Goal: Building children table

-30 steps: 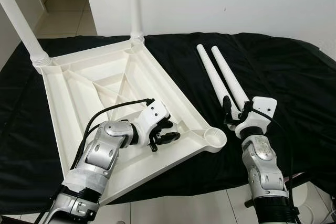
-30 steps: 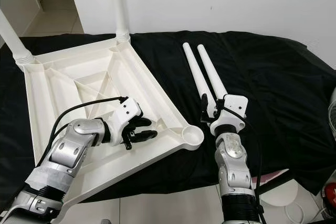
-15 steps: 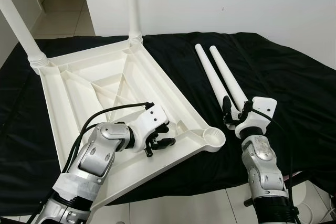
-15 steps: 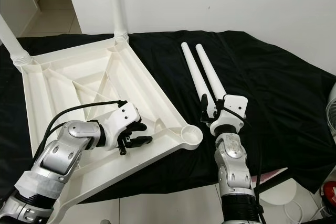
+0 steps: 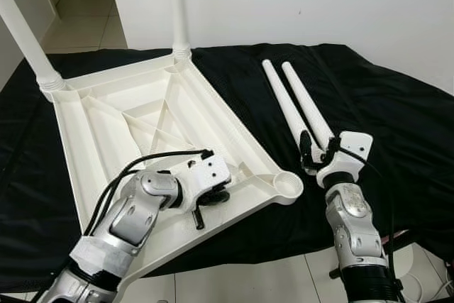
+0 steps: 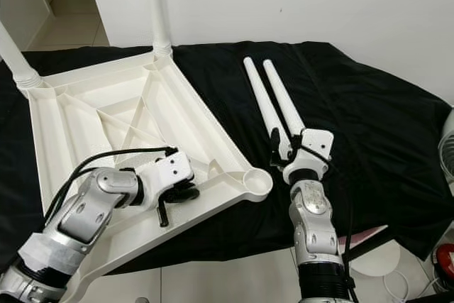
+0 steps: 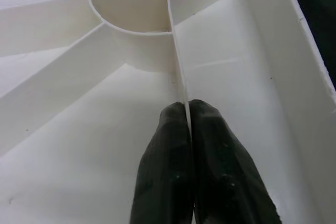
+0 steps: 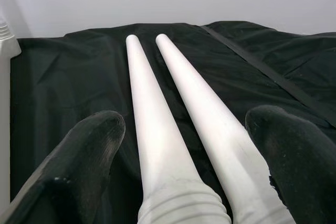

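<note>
Smooth white plastic tabletop (image 5: 128, 115) and 2 loose legs (image 5: 298, 104) on matt black cloth (image 5: 383, 111).

- No text, label, brand, number or sign can be read on any surface in these views.

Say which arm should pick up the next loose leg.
Right. The right gripper is open astride both loose legs, while the left gripper is shut on a tabletop rib.
</note>
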Tool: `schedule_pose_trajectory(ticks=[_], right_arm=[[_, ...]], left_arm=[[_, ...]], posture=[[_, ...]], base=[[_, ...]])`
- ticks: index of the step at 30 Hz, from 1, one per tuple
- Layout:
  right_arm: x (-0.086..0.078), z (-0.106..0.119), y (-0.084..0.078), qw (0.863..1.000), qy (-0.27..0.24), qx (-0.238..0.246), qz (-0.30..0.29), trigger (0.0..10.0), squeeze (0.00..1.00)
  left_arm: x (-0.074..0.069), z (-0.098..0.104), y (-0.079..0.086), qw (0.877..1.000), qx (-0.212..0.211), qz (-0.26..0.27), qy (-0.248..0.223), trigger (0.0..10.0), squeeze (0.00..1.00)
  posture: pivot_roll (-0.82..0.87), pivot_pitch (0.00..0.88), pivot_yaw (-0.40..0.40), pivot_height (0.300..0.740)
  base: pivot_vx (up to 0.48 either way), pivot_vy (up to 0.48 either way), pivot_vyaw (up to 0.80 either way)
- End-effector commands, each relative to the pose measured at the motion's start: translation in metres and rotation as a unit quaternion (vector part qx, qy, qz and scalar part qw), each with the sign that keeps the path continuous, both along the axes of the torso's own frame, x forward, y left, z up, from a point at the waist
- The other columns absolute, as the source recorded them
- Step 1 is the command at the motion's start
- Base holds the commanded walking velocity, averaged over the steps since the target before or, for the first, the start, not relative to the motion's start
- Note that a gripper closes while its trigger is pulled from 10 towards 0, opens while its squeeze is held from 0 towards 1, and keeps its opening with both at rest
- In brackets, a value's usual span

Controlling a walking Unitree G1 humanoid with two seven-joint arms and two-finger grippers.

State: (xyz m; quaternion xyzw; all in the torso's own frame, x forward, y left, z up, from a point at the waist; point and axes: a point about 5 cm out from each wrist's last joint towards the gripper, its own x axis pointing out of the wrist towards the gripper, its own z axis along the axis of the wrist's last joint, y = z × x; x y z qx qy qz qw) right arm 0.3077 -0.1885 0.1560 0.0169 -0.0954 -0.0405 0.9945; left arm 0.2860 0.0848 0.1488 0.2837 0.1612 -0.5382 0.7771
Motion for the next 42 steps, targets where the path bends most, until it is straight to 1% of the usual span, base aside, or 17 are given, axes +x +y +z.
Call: schedule_pose_trajectory(ticks=[1,6,10,11,12,14,16,17,25,28,29,30,32,33,40,41,42], right_arm=[[0.0,-0.003,0.001,1.0,0.002,0.005,-0.001,10.0,0.0],[0.0,-0.003,0.002,1.0,0.002,0.005,-0.001,10.0,0.0],[-0.001,-0.004,0.002,1.0,0.003,0.005,0.001,10.0,0.0],[-0.001,-0.005,0.002,1.0,0.003,0.005,0.001,10.0,0.0],[-0.001,-0.005,0.002,1.0,0.003,0.005,0.001,10.0,0.0],[-0.001,-0.005,0.004,1.0,0.002,0.003,0.006,10.0,0.0],[-0.001,-0.005,0.004,1.0,0.003,0.002,0.007,10.0,0.0],[0.0,-0.005,0.005,1.0,0.004,0.003,0.013,10.0,0.0],[-0.002,-0.007,0.017,0.998,0.009,0.0,0.058,10.0,0.0],[-0.002,-0.007,0.019,0.998,0.01,-0.004,0.067,10.0,0.0],[-0.002,-0.007,0.019,0.998,0.01,-0.006,0.068,10.0,0.0],[-0.002,-0.007,0.019,0.998,0.01,-0.007,0.068,10.0,0.0],[-0.002,-0.007,0.019,0.998,0.01,-0.007,0.068,10.0,0.0],[-0.001,-0.007,0.018,0.998,0.01,-0.008,0.068,10.0,0.0],[0.002,-0.004,0.015,0.998,0.008,-0.011,0.068,10.0,0.0],[0.002,-0.004,0.014,0.998,0.008,-0.013,0.065,10.0,0.0],[0.003,-0.004,0.013,0.998,0.01,-0.017,0.062,10.0,0.0]], left_arm=[[0.008,-0.003,0.013,0.998,0.032,0.051,-0.035,0.0,0.0],[0.01,-0.003,0.019,0.997,0.044,0.057,-0.041,0.0,0.0],[0.012,-0.004,0.037,0.994,0.076,0.064,-0.049,0.0,0.0],[0.013,-0.004,0.041,0.993,0.085,0.064,-0.052,1.9,0.0],[0.013,-0.004,0.041,0.993,0.085,0.064,-0.052,1.9,0.0],[0.012,-0.003,0.043,0.993,0.086,0.065,-0.053,3.7,0.0],[0.012,-0.002,0.044,0.993,0.085,0.066,-0.053,3.7,0.0],[0.014,-0.002,0.045,0.992,0.084,0.073,-0.055,10.0,0.0],[0.021,0.008,0.045,0.991,0.065,0.096,-0.072,10.0,0.0],[0.022,0.015,0.045,0.992,0.038,0.095,-0.067,10.0,0.0],[0.021,0.016,0.045,0.993,0.033,0.089,-0.067,10.0,0.07],[0.021,0.017,0.045,0.994,0.029,0.085,-0.067,10.0,0.37],[0.021,0.017,0.045,0.994,0.029,0.085,-0.067,10.0,0.37],[0.021,0.017,0.045,0.994,0.029,0.083,-0.07,10.0,1.0],[0.023,0.035,0.038,0.993,-0.036,0.086,-0.068,10.0,1.0],[0.023,0.041,0.037,0.993,-0.05,0.084,-0.07,10.0,0.95],[0.025,0.047,0.035,0.991,-0.073,0.087,-0.07,10.0,0.29]], posture=[[0.06,0.095,0.002,0.74],[0.06,0.094,0.004,0.74],[0.06,0.096,0.002,0.74],[0.06,0.096,0.002,0.74],[0.06,0.096,0.002,0.74],[0.06,0.096,-0.002,0.74],[0.06,0.096,-0.002,0.74],[0.06,0.096,-0.003,0.74],[0.06,0.096,-0.013,0.74],[0.06,0.095,-0.02,0.74],[0.06,0.095,-0.021,0.74],[0.06,0.093,-0.022,0.74],[0.06,0.093,-0.022,0.74],[0.06,0.092,-0.025,0.74],[0.06,0.085,-0.031,0.74],[0.05,0.082,-0.034,0.74],[0.05,0.082,-0.034,0.74]], base=[[0.0,0.0,0.0],[0.0,0.0,0.0],[0.0,0.0,0.0],[0.0,0.0,0.0],[0.0,0.0,0.0],[0.0,0.0,0.0],[0.0,0.0,0.0],[0.0,0.0,0.0],[0.0,0.0,0.0],[0.0,0.0,0.0],[0.0,0.0,0.0],[0.0,0.0,0.0],[0.0,0.0,0.0],[0.0,0.0,0.0],[0.0,0.0,0.0],[0.0,0.0,0.0],[0.0,0.0,0.0]])
